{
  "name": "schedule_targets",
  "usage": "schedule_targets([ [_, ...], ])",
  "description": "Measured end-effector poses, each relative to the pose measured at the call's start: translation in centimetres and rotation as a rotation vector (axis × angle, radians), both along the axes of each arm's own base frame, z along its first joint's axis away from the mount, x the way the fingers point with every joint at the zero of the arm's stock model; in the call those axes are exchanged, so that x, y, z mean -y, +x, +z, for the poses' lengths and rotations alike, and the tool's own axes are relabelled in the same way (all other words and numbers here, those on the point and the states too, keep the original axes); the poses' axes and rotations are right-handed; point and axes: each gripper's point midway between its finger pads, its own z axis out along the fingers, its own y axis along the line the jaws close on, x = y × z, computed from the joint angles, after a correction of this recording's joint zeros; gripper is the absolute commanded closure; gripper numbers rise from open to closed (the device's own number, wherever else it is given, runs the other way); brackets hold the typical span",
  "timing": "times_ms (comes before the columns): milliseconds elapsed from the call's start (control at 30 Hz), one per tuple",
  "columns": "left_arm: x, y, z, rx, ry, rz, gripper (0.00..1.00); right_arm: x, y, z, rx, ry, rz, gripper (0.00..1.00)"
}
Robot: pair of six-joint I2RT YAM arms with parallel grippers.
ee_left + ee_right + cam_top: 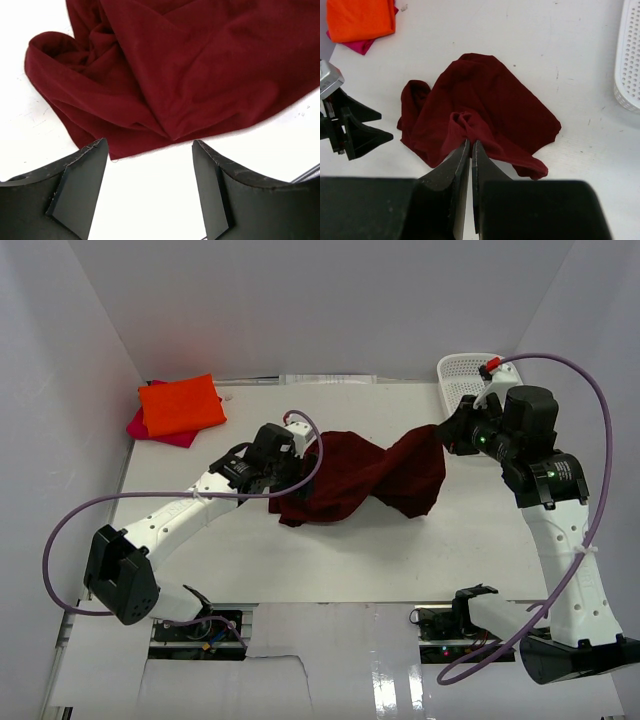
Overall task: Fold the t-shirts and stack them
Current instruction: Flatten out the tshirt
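Both ends of the maroon shirt point(360, 475) we see attended: right gripper point(471, 147) pinching frame-right, left gripper point(149, 145) open just beside frame-left.

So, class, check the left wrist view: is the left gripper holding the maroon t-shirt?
No: the left gripper is open, and the maroon t-shirt lies just beyond its fingertips.

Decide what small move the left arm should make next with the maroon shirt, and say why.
Probably ease the left gripper forward and close on the near edge of the maroon shirt. Its jaws stand open just short of that edge, while the right gripper is shut on a bunch of the crumpled cloth.
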Motion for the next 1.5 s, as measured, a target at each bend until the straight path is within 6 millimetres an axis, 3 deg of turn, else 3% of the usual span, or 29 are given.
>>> schedule_targets([
  [133, 0.0, -0.1, -0.2, -0.02, -0.026, -0.013, 0.16, 0.4, 0.5, -0.5, -0.009, -0.017, -0.026, 0.92],
  [367, -3.6, 0.7, -1.3, -0.098, -0.099, 0.051, 0.15, 0.6, 0.9, -1.3, -0.031, -0.027, -0.038, 0.92],
  [500, -3.0, -0.6, -1.3, -0.115, -0.13, 0.007, 0.16, 0.8, 1.0, -1.6, -0.038, -0.035, -0.052, 0.92],
  [767, -4.6, -2.8, -3.0, -0.167, -0.061, 0.047, 0.18, 0.7, 1.4, -2.6, -0.063, -0.038, -0.052, 0.92],
  [1000, -4.9, -3.8, -5.9, -0.299, -0.038, 0.136, 0.18, 0.6, 1.6, -2.9, -0.074, -0.038, -0.049, 0.92],
  [1100, -5.0, -4.3, -8.0, -0.364, -0.034, 0.185, 0.23, 0.5, 1.6, -3.0, -0.076, -0.037, -0.046, 0.92],
  [1133, -4.9, -4.4, -8.7, -0.393, -0.034, 0.208, 0.29, 0.5, 1.6, -3.0, -0.077, -0.037, -0.044, 0.92],
  [1500, -3.5, -2.9, -12.8, -0.47, -0.047, 0.273, 0.31, 0.4, 1.6, -2.9, -0.077, -0.034, -0.039, 0.92],
])
